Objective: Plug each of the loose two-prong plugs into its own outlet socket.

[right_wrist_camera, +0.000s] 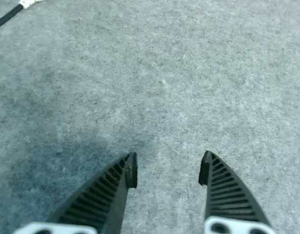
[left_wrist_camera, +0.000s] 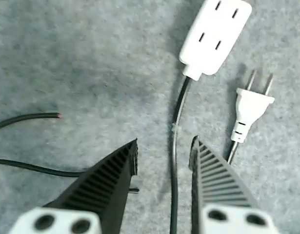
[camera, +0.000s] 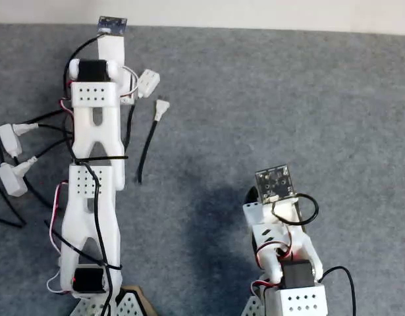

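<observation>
A white outlet socket (left_wrist_camera: 215,36) lies on the grey carpet, its black cord (left_wrist_camera: 175,146) running back between the fingers of my left gripper (left_wrist_camera: 164,146), which is open and holds nothing. Beside the socket lies a loose white two-prong plug (left_wrist_camera: 252,105), prongs pointing away from the gripper. From above, the socket (camera: 148,82) and the plug (camera: 161,108) sit just right of the left arm's far end, a small gap between them. My right gripper (right_wrist_camera: 167,163) hangs open over bare carpet near the table's front right.
Two more white cord ends (camera: 8,138) (camera: 14,178) with black cords lie at the left edge. A cut black cable end (left_wrist_camera: 54,116) lies near the left gripper. The plug's cord (camera: 146,148) trails toward the front.
</observation>
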Tool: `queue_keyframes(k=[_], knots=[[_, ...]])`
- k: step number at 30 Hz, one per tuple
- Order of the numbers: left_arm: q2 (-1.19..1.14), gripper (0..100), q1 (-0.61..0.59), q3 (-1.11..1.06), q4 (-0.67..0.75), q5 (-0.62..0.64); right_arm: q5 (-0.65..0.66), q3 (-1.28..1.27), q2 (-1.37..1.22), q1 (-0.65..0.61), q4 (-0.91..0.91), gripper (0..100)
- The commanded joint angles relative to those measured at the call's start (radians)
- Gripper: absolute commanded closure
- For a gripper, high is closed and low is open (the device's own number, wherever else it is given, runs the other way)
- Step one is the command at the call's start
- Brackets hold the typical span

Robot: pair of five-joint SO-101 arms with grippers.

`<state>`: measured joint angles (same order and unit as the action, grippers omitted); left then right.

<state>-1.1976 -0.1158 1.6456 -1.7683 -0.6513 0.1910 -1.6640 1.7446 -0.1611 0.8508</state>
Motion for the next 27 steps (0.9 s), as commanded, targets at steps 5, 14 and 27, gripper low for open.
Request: queue_keyframes(k=[5,14,27], knots=[[-0.159,80,0.007,0.012,0.091,0.014,0.008,-0.091,0.022,-0.012,-0.012,79.2],[-0.303,81,-0.005,0.010,0.137,0.069,0.008,-0.091,0.022,-0.012,-0.012,79.2],[-0.312,99,0.048,0.018,0.031,0.068,0.008,-0.091,0.021,-0.012,-0.012,79.2]])
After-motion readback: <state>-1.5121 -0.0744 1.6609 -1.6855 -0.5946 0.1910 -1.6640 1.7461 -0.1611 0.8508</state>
